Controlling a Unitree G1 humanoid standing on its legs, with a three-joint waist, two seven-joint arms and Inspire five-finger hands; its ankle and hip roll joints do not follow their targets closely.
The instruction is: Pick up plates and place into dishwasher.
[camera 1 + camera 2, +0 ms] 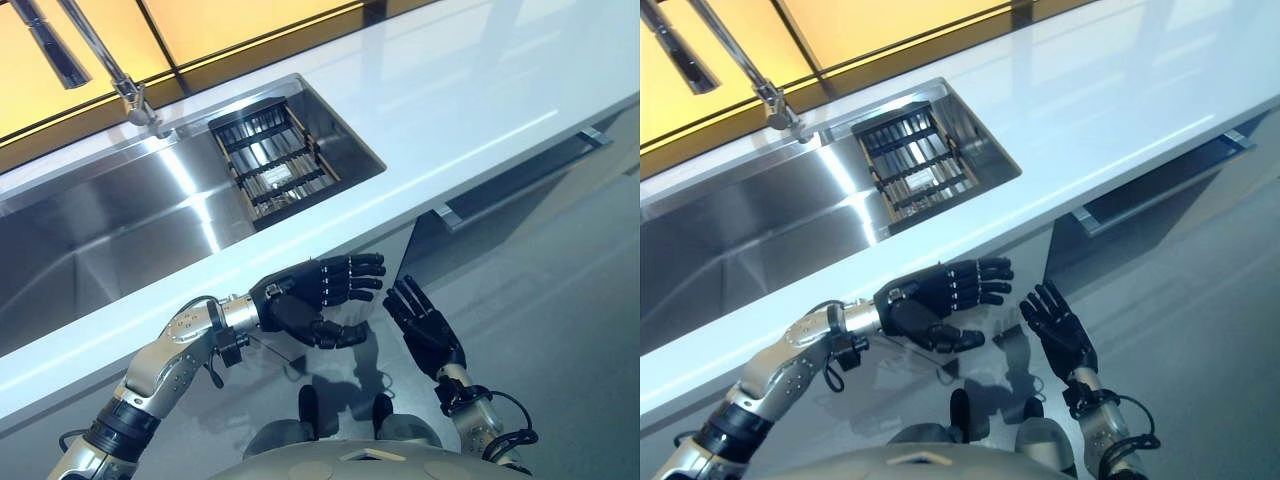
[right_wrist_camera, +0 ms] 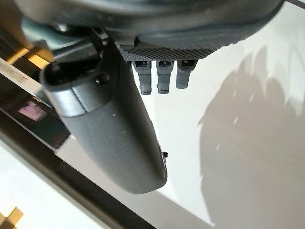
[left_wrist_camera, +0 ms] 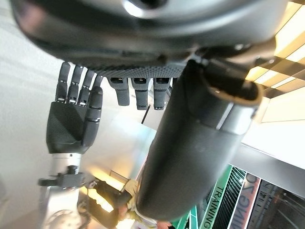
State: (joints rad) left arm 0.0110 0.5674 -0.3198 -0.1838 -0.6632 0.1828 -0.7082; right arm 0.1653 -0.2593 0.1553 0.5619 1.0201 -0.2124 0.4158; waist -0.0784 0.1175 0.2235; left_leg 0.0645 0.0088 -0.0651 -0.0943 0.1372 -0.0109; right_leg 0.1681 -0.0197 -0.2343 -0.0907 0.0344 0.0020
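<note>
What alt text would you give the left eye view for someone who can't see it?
Both dark robot hands, the left hand and the right hand, hang open and empty below a white countertop, which holds a steel sink with a black rack.

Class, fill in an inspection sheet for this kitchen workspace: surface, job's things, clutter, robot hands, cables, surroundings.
Surface: white counter, bare, with a steel sink.
Job's things: no plates seen; a dark rack sits in the sink.
Clutter: nothing seen.
Robot hands: left robot hand and right robot hand both open, holding nothing, in front of the cabinet below the counter.
Cables: black ones loop along both robot arms near the wrists.
Surroundings: tap behind the sink; bar handle under the counter.
</note>
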